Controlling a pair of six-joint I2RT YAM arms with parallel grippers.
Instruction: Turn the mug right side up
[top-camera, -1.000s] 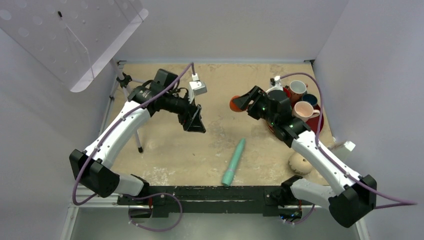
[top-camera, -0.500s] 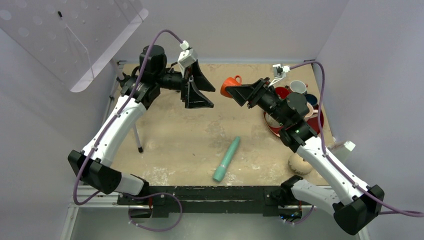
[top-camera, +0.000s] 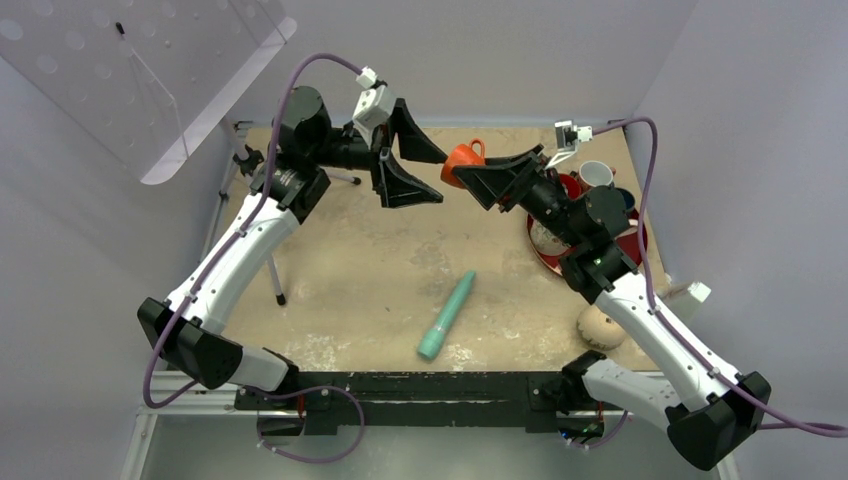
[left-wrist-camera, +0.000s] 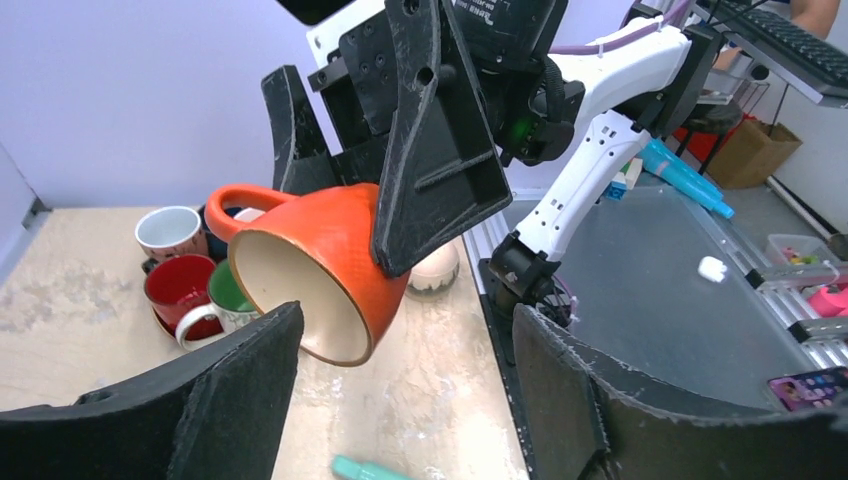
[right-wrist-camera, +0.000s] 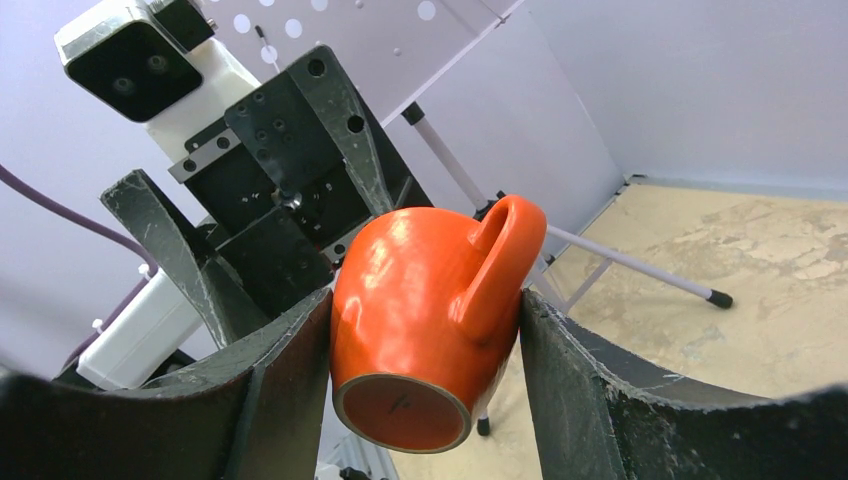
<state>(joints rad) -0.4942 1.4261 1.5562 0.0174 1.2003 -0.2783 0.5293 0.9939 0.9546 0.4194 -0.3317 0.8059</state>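
L gripper (left-wrist-camera: 405, 330): fingers spread wide, holding nothing; tips by mouth of glossy orange ceramic mug (left-wrist-camera: 320, 270); contact unclear.
R gripper (right-wrist-camera: 425, 310): clamped on that mug's sides, mid-air over far part of table; mug tilted, base toward R wrist cam, loop handle up.
rounded beige ceramic mug (top-camera: 600, 327): on sandy tabletop (top-camera: 350, 290), near-right edge, beside R arm; well apart from both grippers; domed side up, mouth not visible.
Other: teal cylindrical tube (top-camera: 445, 316) lying front-centre; red round plate (top-camera: 543, 258) w/ cups at right.
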